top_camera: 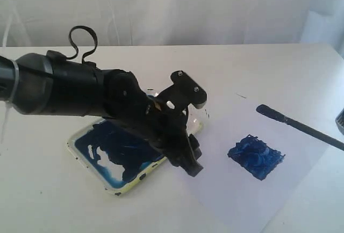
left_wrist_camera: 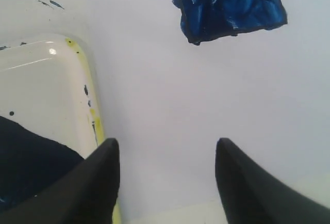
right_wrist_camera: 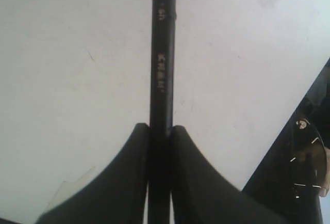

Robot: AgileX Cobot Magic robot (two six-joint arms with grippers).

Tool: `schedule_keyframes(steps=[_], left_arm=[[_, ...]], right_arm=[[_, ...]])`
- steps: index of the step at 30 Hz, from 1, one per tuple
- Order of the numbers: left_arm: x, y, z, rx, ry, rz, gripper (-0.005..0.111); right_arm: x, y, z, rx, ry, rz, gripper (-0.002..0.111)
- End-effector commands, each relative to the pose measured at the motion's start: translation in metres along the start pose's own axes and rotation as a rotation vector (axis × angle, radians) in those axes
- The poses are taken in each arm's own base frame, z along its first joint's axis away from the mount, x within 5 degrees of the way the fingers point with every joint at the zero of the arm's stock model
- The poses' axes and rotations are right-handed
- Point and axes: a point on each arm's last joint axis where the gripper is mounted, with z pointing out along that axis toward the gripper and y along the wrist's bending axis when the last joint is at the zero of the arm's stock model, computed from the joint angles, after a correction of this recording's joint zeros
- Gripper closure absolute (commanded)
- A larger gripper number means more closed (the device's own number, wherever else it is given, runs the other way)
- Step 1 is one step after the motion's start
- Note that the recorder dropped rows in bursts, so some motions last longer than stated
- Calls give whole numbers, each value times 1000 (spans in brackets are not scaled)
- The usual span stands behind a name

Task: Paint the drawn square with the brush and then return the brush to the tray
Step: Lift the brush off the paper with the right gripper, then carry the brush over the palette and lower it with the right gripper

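Note:
The drawn square on the white paper is filled with rough glossy blue paint, also seen in the left wrist view. Up and right of it the brush slants in from the right edge, its dark tip pointing left and apart from the square. My right gripper is shut on the brush's black handle. The tray, yellowish-rimmed and smeared dark blue, sits left of the paper. My left gripper hangs open and empty over the paper beside the tray's rim, also seen from outside.
The thick black left arm reaches across the tray from the left and hides its far corner. A grey object shows at the right edge. Something dark stands beside the table in the right wrist view.

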Motion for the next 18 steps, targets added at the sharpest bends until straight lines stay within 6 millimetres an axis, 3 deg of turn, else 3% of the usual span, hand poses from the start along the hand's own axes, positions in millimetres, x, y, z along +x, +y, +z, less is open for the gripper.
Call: schedule_keyframes(steps=[1,3,10,18], left_arm=[[0,-6,-11,33,19,3,48],[0,-7,-15,44,28,9,53],[-5,-12,-38,71,32,36,87],[13,-11,-55,56,258,53,94]], right_arm=[[0,0,-2,6,-16,15,108],[-1,-1,-2,7,-23,16,108],[-9,0,4,-23,-54,36,108],[-25,-1,15,-77,-82,26,108]])
